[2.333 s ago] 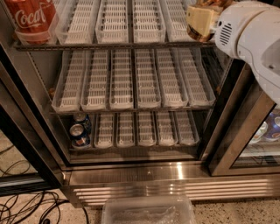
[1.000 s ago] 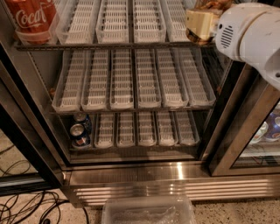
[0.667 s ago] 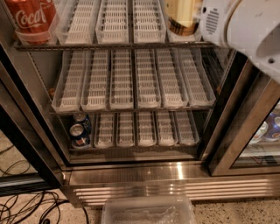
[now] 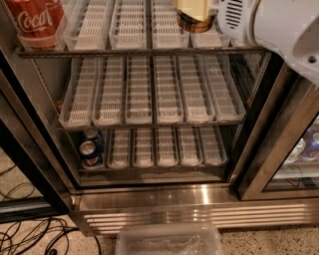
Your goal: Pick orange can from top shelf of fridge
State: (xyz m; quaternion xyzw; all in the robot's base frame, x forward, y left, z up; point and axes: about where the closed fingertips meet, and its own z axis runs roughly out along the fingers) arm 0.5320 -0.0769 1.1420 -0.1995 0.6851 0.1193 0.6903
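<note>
The orange can (image 4: pixel 193 14), orange-brown, is at the top edge of the camera view, above the trays of the top shelf (image 4: pixel 139 51) of the fridge (image 4: pixel 199 204). My gripper (image 4: pixel 215 15) is at the end of the white arm (image 4: pixel 279 27) that reaches in from the upper right. It sits against the can's right side and is shut on it. The top of the can is cut off by the frame.
A red Coca-Cola can (image 4: pixel 37 20) stands at the left end of the top shelf. Two small blue cans (image 4: pixel 91 149) sit on the bottom shelf at the left. The glass door (image 4: pixel 294 149) stands open at the left. A clear plastic bin (image 4: pixel 169 241) and cables (image 4: pixel 30 234) lie on the floor.
The arm has swung left and upward, and the orange can has moved with it from the right end of the top shelf toward the middle.
</note>
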